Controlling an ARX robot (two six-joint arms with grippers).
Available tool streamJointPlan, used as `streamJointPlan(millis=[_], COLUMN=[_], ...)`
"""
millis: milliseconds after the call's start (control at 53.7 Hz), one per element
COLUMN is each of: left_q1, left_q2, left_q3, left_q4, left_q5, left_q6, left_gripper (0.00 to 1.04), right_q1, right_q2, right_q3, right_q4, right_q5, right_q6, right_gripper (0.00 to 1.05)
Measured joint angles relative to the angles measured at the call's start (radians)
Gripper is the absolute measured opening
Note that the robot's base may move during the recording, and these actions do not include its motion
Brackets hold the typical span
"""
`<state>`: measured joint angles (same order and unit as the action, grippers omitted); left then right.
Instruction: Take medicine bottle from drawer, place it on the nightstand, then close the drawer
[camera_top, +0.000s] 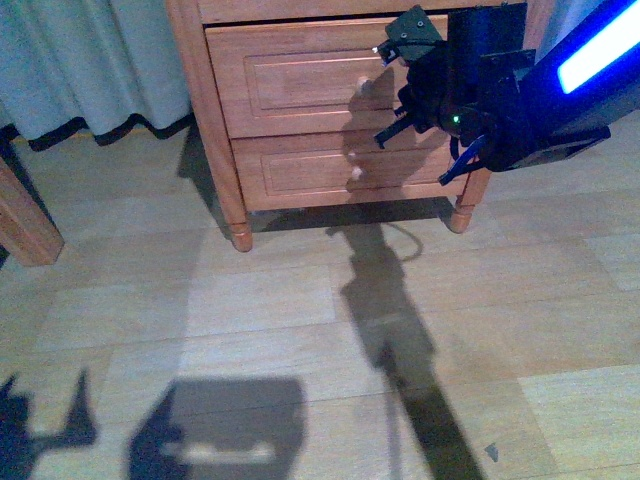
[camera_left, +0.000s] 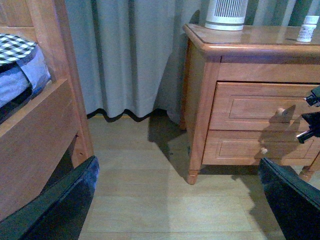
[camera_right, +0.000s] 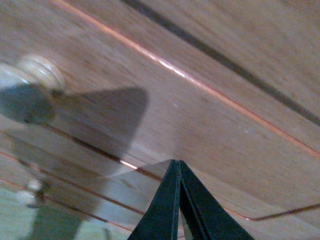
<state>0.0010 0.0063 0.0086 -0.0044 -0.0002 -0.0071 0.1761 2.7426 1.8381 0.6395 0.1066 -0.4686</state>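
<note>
The nightstand (camera_top: 215, 120) stands ahead on the wooden floor. Its taller upper drawer (camera_top: 290, 85) looks pushed in, with its round knob (camera_top: 362, 84) showing. My right gripper (camera_top: 384, 52) is shut and empty, its tips against that drawer front to the right of the knob. In the right wrist view the shut fingers (camera_right: 178, 200) touch the panel (camera_right: 210, 115), with the knob (camera_right: 32, 82) off to one side. The medicine bottle (camera_left: 306, 29) stands on the nightstand top (camera_left: 260, 39). My left gripper (camera_left: 177, 210) is open and empty, high over the floor.
A white ribbed device (camera_left: 226, 14) stands on the nightstand top, apart from the bottle. The shallower lower drawer (camera_top: 320, 172) is shut. A grey curtain (camera_left: 130, 55) hangs behind. A wooden bed frame (camera_left: 40, 130) stands to the left. A wooden leg (camera_top: 22, 222) is at the left of the front view.
</note>
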Motion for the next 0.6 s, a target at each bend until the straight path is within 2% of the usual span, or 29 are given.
streamJointPlan(millis=[372,595], left_q1=[0.0,0.0], left_q2=[0.0,0.0], left_q3=[0.0,0.0], left_q4=[0.0,0.0], left_q5=[0.0,0.0], left_q6=[0.0,0.0], left_gripper=[0.98,0.98], right_q1=[-0.024,-0.056], right_q2=[0.034,-0.101], right_q3=[0.027,-0.154], right_q4=[0.017,0.068], right_q5=[-0.029,-0.017], right_q6=[-0.022,0.096], right_gripper=[0.03,0.03])
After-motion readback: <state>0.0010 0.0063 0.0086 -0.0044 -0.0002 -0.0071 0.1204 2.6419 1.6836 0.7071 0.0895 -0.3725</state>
